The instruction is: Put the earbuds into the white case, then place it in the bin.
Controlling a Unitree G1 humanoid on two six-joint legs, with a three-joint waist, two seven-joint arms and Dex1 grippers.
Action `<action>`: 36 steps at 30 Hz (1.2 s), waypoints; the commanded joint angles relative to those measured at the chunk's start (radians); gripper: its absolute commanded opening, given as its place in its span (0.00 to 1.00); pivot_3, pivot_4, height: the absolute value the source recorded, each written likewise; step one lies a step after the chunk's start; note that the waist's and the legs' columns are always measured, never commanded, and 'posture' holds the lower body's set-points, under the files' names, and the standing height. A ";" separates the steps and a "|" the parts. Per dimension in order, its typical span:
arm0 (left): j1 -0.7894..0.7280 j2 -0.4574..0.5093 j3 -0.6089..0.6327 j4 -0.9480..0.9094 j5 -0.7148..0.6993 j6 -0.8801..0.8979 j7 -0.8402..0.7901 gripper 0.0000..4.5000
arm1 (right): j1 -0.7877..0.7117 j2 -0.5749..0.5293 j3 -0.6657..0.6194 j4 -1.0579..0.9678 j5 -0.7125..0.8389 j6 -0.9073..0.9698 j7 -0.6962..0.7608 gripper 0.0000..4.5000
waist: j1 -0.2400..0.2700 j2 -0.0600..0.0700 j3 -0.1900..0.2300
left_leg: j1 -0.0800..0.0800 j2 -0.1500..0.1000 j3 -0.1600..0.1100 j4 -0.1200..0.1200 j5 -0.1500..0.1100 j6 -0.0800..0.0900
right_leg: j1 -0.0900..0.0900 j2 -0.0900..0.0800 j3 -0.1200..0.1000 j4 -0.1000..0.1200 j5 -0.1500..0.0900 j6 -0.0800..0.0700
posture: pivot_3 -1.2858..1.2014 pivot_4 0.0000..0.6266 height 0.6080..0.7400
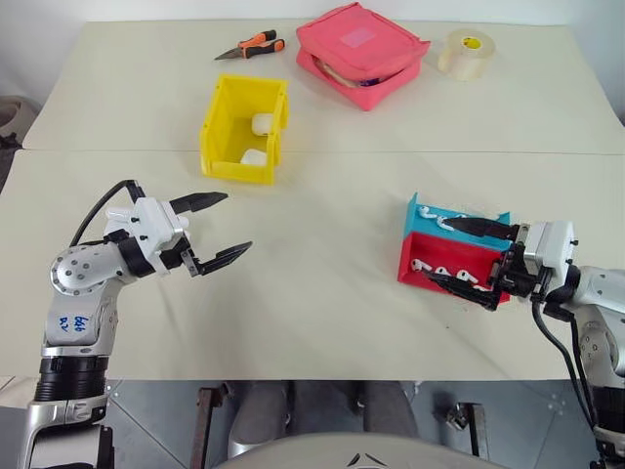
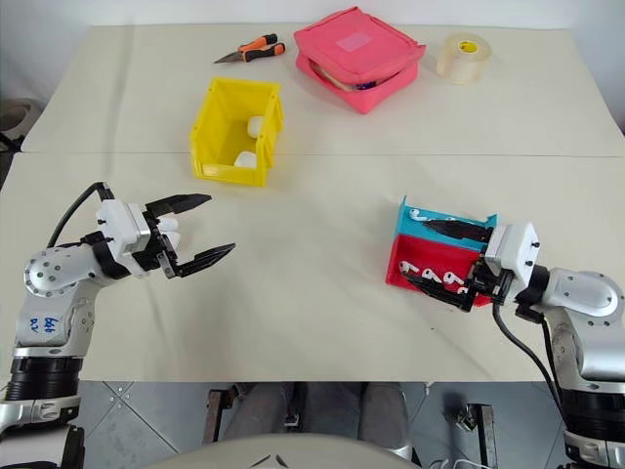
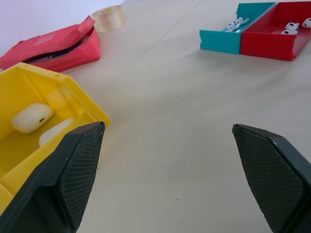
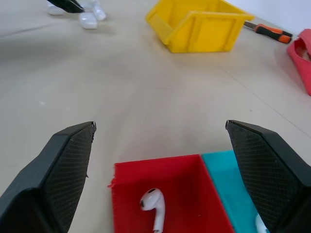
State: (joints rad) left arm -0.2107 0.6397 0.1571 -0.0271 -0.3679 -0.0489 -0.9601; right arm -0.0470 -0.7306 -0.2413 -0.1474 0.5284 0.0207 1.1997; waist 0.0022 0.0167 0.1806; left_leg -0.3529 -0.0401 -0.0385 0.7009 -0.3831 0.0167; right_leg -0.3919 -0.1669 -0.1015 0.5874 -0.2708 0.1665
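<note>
The yellow bin [image 1: 223,135] stands at the table's middle-left with two white cases [image 1: 262,124] inside. More white cases [image 4: 89,20] lie on the table by my left gripper. My left gripper [image 1: 237,221] hovers open and empty, nearer me than the bin. Several earbuds [image 1: 420,264] lie in the red-and-blue tray [image 1: 451,246] on the right; several rest in the red compartment. My right gripper [image 1: 437,251] is open over the tray, one finger above the blue side and one above the red, holding nothing.
A pink zipped pouch [image 1: 361,49], partly open, a roll of tape [image 1: 467,54] and orange-handled pliers [image 1: 252,46] lie along the table's far side. Bare tabletop stretches between the bin and the tray.
</note>
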 commanded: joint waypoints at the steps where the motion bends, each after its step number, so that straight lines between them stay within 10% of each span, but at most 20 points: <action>1: 0.039 -0.007 0.029 -0.046 -0.008 0.009 0.040 0.99 | -0.009 -0.001 -0.001 0.004 0.016 -0.021 0.029 1.00 | -0.002 0.000 0.000 | 0.000 0.000 0.000 0.000 0.000 0.000 | 0.000 0.000 0.000 0.000 0.000 0.000 | 0.52 0.24 1.00; 21: 0.630 -0.298 0.423 -0.438 0.014 0.202 0.635 0.99 | -0.220 0.232 0.198 0.019 0.042 -0.076 0.084 1.00 | 0.025 -0.001 0.000 | 0.000 0.003 -0.001 0.000 -0.001 -0.002 | 0.000 0.000 0.001 -0.002 0.000 0.000 | 0.52 0.24 1.00; 36: 0.355 0.081 0.644 -0.639 -0.235 1.360 0.854 0.99 | -0.265 0.158 0.184 0.048 0.082 0.049 0.132 1.00 | 0.021 -0.001 0.000 | 0.001 0.002 -0.002 -0.001 -0.001 -0.003 | -0.002 0.002 0.001 0.002 -0.002 -0.003 | 0.52 0.24 1.00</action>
State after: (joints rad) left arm 0.1824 0.6984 0.7706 -0.6414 -0.5750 1.1466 -0.1310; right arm -0.3052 -0.5709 -0.0466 -0.0871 0.5935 0.0713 1.3244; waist 0.0234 0.0162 0.1808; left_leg -0.3521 -0.0383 -0.0411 0.7003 -0.3844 0.0133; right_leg -0.3934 -0.1652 -0.1003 0.5897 -0.2723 0.1635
